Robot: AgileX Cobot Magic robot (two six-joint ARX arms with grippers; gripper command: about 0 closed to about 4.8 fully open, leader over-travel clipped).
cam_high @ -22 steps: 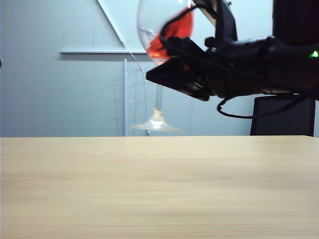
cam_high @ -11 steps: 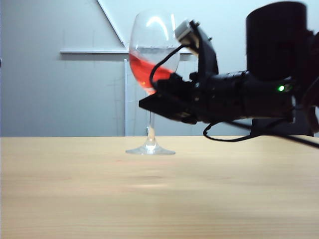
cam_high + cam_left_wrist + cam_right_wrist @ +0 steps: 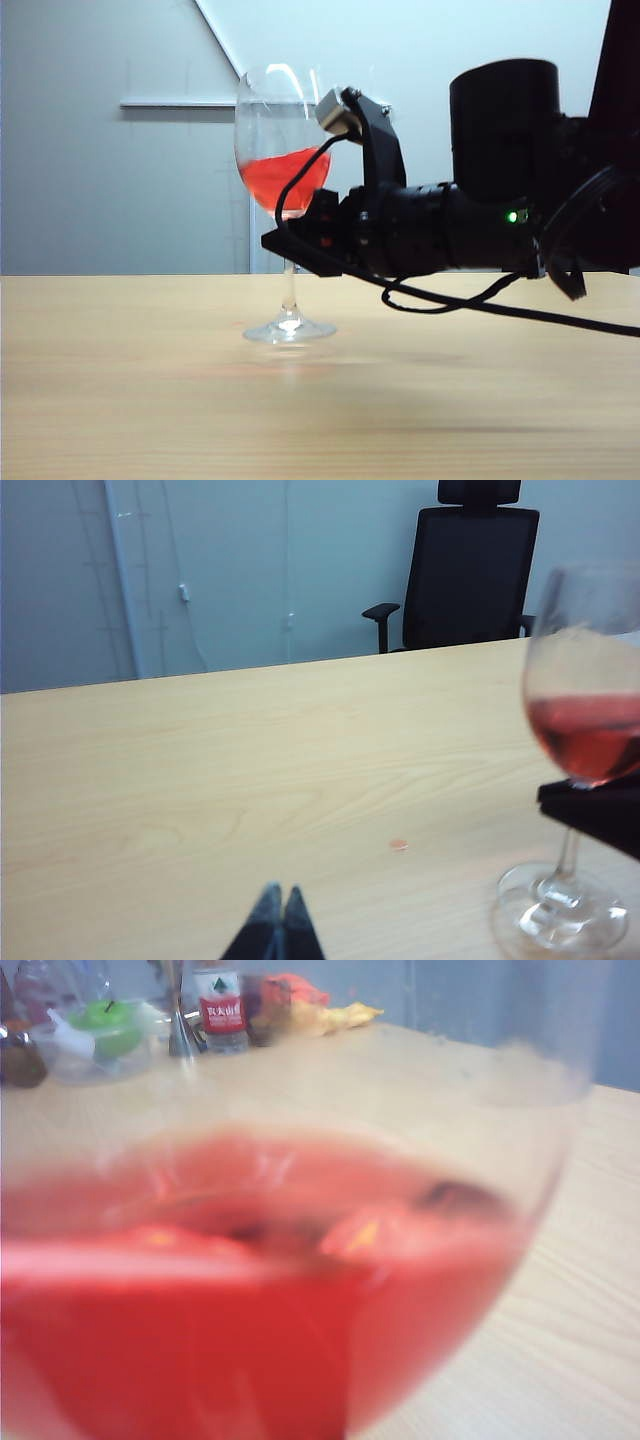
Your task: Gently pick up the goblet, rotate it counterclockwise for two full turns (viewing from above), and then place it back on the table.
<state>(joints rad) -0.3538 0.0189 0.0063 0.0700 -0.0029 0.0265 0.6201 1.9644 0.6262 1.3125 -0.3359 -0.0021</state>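
You can make out only one label, a red and white one with a dark green triangle and small white characters too blurred to read, on the bottle (image 3: 222, 1012) at the table's far edge.

An office or lab room: a black office chair (image 3: 470, 565) stands beyond the far edge of the pale wood-grain bench (image 3: 250, 770), against plain grey partition walls (image 3: 200, 570).
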